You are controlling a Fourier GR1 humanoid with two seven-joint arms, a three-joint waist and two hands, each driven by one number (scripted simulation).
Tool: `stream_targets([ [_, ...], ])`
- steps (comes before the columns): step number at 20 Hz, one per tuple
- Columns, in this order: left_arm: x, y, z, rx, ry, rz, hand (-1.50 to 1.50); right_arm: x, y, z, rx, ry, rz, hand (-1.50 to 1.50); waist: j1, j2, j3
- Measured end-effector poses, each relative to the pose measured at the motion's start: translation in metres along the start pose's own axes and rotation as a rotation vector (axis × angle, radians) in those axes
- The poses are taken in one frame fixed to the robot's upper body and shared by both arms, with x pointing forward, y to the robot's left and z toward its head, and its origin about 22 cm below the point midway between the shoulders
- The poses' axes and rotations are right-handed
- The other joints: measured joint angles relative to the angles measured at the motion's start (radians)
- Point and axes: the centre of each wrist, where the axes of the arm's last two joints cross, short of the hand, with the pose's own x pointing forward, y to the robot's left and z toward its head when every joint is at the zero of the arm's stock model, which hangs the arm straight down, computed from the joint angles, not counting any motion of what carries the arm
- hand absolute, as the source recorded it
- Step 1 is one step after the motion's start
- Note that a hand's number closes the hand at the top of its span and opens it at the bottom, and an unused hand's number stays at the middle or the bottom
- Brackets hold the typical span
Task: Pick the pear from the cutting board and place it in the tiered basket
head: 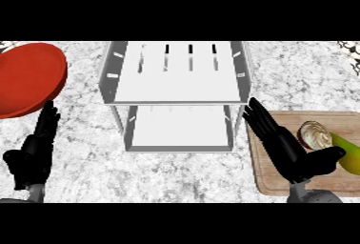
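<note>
In the head view, your right hand (292, 155) lies over the left part of the cutting board (330, 118), which sits at the counter's (77, 162) right edge. Its fingers are stretched straight toward the far left and its thumb is spread out to the right; it holds nothing. The pear (349, 155) lies at the board's right side, just past the thumb tip, which looks to overlap its near flank. A round brown-rimmed object (315, 135) sits just beside the pear, toward the board's far edge. The tiered basket (112, 71) stands at the middle of the counter's far side. A red plate (28, 78) fills the far left corner. Your left hand (32, 157) rests near the left edge, fingers straight, holding nothing.
</note>
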Motion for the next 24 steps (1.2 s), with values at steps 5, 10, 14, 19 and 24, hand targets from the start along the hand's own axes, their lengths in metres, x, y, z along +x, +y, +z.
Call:
stream_targets([
  [5, 0.007, -0.017, -0.001, -0.119, 0.044, 0.069, 0.00, 0.020, -0.074, 0.028, -0.114, -0.113, 0.039, 1.50, -0.036, -0.015, -0.002],
  [10, 0.011, -0.041, 0.005, -0.253, 0.096, 0.168, 0.00, 0.025, -0.154, 0.078, -0.570, -0.115, 0.114, -1.50, -0.084, -0.010, -0.002],
  [14, 0.023, -0.064, -0.001, -0.358, 0.124, 0.208, 0.00, 0.013, -0.198, 0.120, -0.705, -0.160, 0.172, -1.50, -0.048, -0.014, -0.001],
  [19, 0.030, -0.070, -0.007, -0.411, 0.147, 0.226, 0.00, 0.037, -0.217, 0.156, -0.623, -0.091, 0.373, -1.50, -0.026, -0.020, -0.004],
  [24, 0.037, -0.075, -0.014, -0.421, 0.145, 0.229, 0.00, 0.087, -0.224, 0.173, -0.583, 0.091, 0.627, -1.50, -0.027, -0.023, -0.007],
])
